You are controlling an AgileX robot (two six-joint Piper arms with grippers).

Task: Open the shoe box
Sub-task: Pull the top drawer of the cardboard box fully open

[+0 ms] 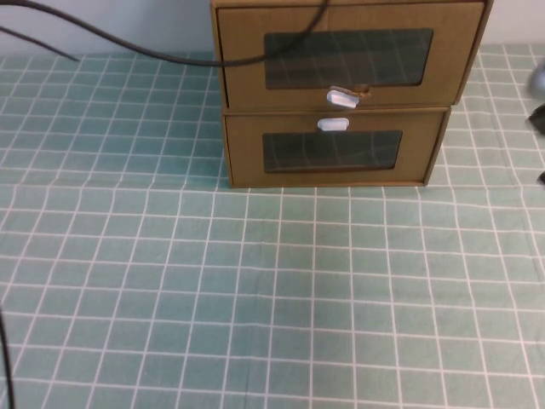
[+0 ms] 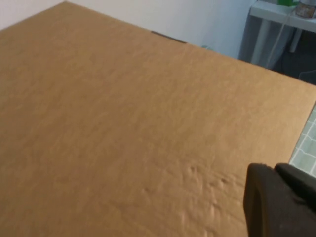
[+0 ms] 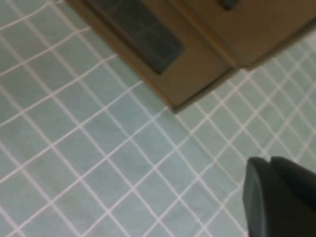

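Observation:
Two brown cardboard shoe boxes with dark windows are stacked at the back of the table: the upper box [image 1: 349,55] on the lower box [image 1: 334,149]. Each has a white pull tab, the upper tab [image 1: 342,96] and the lower tab [image 1: 333,124]. Both fronts look closed. My left gripper [image 2: 274,169] hovers shut over the upper box's flat top [image 2: 123,123], holding nothing. My right gripper [image 3: 270,162] is shut and empty above the tablecloth, off the lower box's [image 3: 197,64] right front corner. In the high view only dark bits of it show at the right edge [image 1: 539,119].
A green checked tablecloth [image 1: 255,298] covers the table in front of the boxes. A black cable [image 1: 128,47] runs from the left across the upper box's front. A grey shelf [image 2: 276,29] stands behind the boxes in the left wrist view.

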